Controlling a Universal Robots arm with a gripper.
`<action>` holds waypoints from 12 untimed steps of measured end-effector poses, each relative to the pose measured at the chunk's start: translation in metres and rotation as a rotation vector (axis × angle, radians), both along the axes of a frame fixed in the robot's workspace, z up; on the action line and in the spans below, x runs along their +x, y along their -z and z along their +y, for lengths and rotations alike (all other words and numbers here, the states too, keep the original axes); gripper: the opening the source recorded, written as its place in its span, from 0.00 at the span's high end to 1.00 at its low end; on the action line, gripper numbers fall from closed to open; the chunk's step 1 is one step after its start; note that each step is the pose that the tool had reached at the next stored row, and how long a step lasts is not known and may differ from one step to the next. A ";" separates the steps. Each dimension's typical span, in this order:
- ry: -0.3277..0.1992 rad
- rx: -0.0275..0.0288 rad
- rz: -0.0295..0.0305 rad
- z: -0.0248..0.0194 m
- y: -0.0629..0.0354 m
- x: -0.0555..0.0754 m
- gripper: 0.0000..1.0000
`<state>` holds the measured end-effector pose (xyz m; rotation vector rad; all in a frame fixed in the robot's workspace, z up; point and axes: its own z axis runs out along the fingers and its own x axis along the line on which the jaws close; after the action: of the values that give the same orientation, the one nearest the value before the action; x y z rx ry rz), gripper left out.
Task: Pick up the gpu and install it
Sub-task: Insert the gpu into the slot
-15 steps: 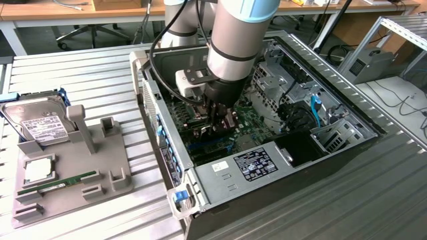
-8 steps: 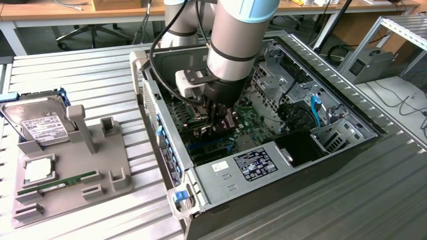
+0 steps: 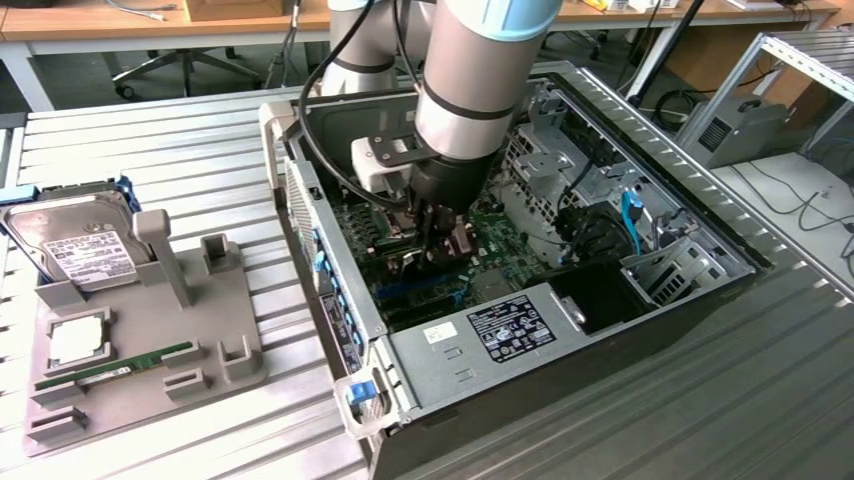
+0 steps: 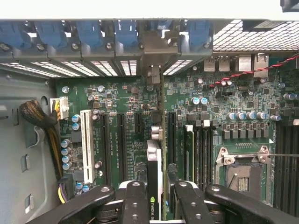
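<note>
End effector [image 4: 154, 205] clamped on upright gpu [image 4: 154, 172], poised over motherboard [image 4: 121, 98] slots inside computer case [image 3: 561, 400]; insertion underway, seating apparently incomplete; needs slot alignment.

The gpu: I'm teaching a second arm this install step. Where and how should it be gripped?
Grip the gpu by its upper long edge, pinching the two flat faces, coming straight down from above. It stands on edge over the motherboard slots, bracket end toward the rear slot covers, as the gripper holds it here.
</note>
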<state>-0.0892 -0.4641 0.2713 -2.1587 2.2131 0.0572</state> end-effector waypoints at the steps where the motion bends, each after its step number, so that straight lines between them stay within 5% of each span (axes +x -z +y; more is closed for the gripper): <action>1: 0.000 0.0000 -0.0001 -0.0004 0.0001 0.000 0.73; 12: 0.000 -0.0001 0.0000 -0.0004 0.0006 0.000 0.73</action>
<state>-0.0891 -0.4645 0.2707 -2.1587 2.2131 0.0571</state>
